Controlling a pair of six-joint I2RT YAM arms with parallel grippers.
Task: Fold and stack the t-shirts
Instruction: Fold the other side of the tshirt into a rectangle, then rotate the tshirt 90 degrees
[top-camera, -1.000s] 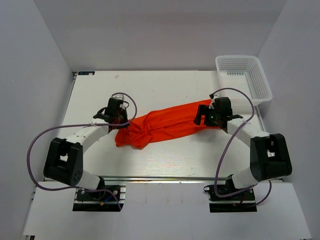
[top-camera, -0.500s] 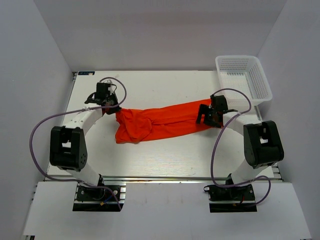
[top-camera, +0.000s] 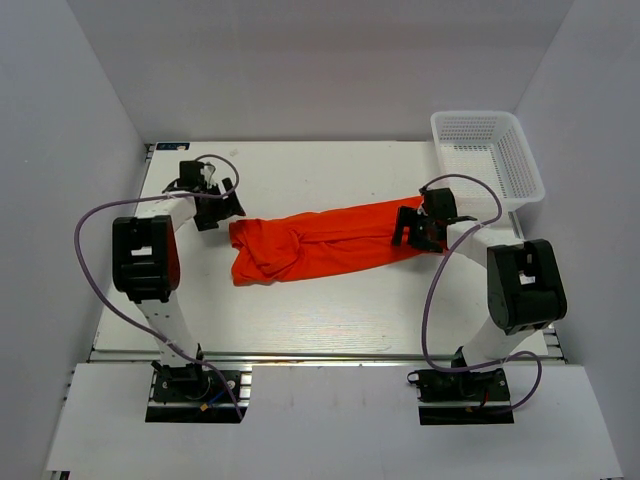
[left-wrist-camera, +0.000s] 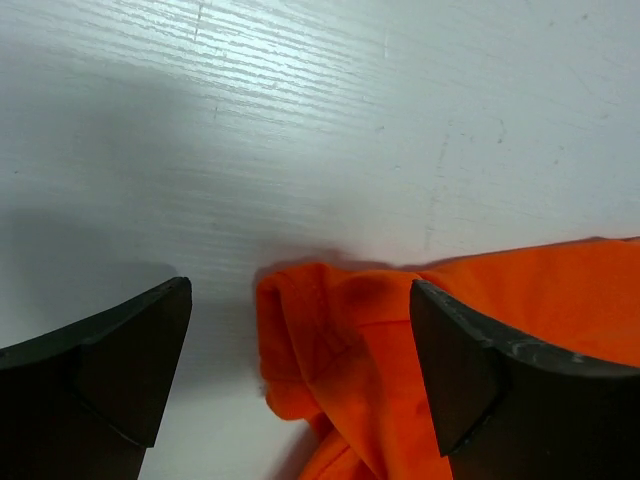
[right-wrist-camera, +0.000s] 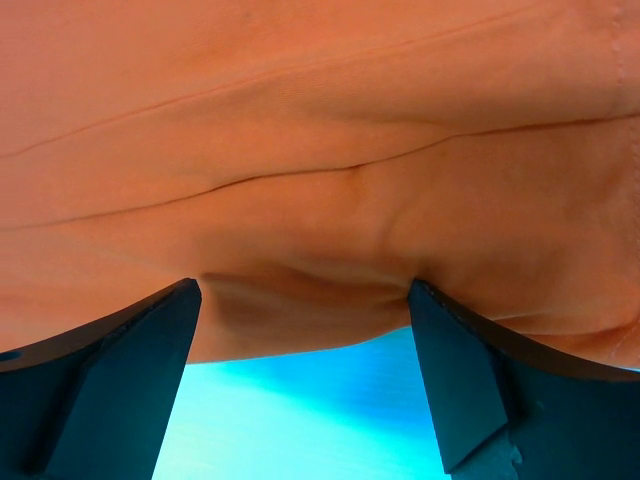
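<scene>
On the middle of the white wood-grain table (top-camera: 330, 310), the bright orange-red t-shirt of soft plain fabric (top-camera: 320, 240) lies bunched into a long creased band, not yet spread. The right gripper (top-camera: 404, 227) sits at its right end, jaws wide, with cloth before them; whether it touches is hard to tell. The left gripper (top-camera: 228, 207) hovers just beside the left end, equally wide, holding nothing. To flatten the shirt well, each gripper should probably pinch one layer at a corner and draw outward. The white plastic mesh basket (top-camera: 520, 170) stands at the far right corner.
</scene>
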